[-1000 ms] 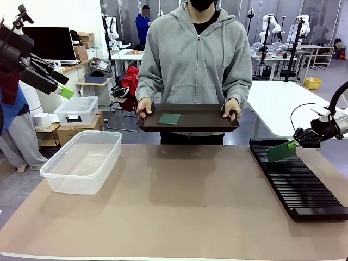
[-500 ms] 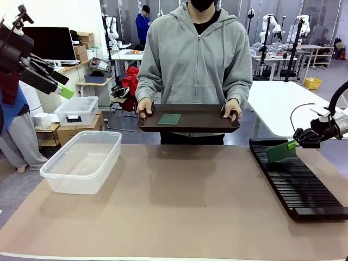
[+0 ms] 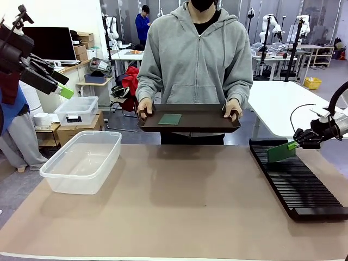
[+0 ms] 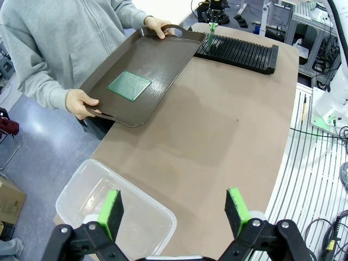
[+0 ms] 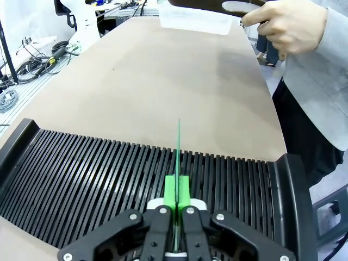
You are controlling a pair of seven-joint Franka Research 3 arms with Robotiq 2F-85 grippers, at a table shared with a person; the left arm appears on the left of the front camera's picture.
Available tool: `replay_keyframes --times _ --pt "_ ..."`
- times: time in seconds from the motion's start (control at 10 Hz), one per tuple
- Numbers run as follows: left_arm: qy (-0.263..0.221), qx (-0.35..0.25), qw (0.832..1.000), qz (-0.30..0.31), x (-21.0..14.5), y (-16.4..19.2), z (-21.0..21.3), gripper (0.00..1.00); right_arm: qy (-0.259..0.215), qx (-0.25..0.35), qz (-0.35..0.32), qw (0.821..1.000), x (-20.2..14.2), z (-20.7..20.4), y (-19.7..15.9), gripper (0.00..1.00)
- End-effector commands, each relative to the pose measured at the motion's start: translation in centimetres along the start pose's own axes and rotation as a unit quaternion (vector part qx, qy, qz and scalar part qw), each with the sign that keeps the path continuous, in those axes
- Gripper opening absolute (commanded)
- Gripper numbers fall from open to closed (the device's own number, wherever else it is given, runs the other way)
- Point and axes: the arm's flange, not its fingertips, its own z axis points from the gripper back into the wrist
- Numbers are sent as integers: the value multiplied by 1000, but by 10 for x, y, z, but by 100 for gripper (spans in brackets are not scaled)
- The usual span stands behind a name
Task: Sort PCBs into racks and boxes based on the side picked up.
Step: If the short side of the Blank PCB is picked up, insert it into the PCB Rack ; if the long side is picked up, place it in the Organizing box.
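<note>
Right wrist view looks straight down the thin green rectangular circuit board point(image 5: 179, 145), seen edge-on and upright, pinched between the right gripper point(image 5: 178, 190)'s green pads point(image 5: 171, 191), which are pressed against its faces. It stands over the slots of the long black slotted rack point(image 5: 81, 174), near the end closest to the person's hand point(image 5: 283, 24); I cannot tell whether its lower edge sits in a slot.

Front view shows that board's flat face point(image 3: 281, 151), tilted, at the rack's point(image 3: 296, 182) far end under the right gripper point(image 3: 296, 144). The left gripper point(image 3: 62, 84) hangs high at the left, well apart from the large clear plastic tub point(image 3: 81, 160).

Left wrist view shows the left gripper point(image 4: 175, 211) spread wide and empty above the tub's rim point(image 4: 130, 187). It looks down into the dark brown handled tray point(image 4: 157, 54) the person holds by both ends, where a second green circuit board point(image 4: 129, 86) lies flat near the middle.

The tabletop point(image 3: 179, 206) is plain tan-brown. Behind it are white tables, a dark monitor point(image 3: 51, 43), cardboard boxes and a smaller clear lidded box point(image 3: 76, 110).
</note>
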Motion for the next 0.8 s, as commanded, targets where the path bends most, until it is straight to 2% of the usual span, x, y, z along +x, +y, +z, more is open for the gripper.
replay_keyframes --times 0.0,0.1,0.2,0.3,0.4,0.5,0.6,0.7 --pt "0 0 1000 0 0 1 -1 100 33 21 16 999 -16 -11 -4 2" --pt "0 0 1000 0 0 1 -1 100 35 25 18 999 -16 -10 -3 7" --pt "0 0 1000 0 0 1 -1 100 35 30 21 999 -16 -10 -2 18" --pt "0 0 1000 0 0 1 -1 100 39 33 24 998 -15 -10 -2 26" --pt "0 0 1000 0 0 1 -1 100 39 36 26 998 -15 -10 -1 25" --pt "0 0 1000 0 0 1 -1 100 40 40 28 998 -15 -9 -1 44" --pt "0 0 1000 0 0 1 -1 100 40 43 31 998 -14 -10 0 34" --pt "0 0 1000 0 0 1 -1 100 41 45 33 998 -13 -9 1 63"
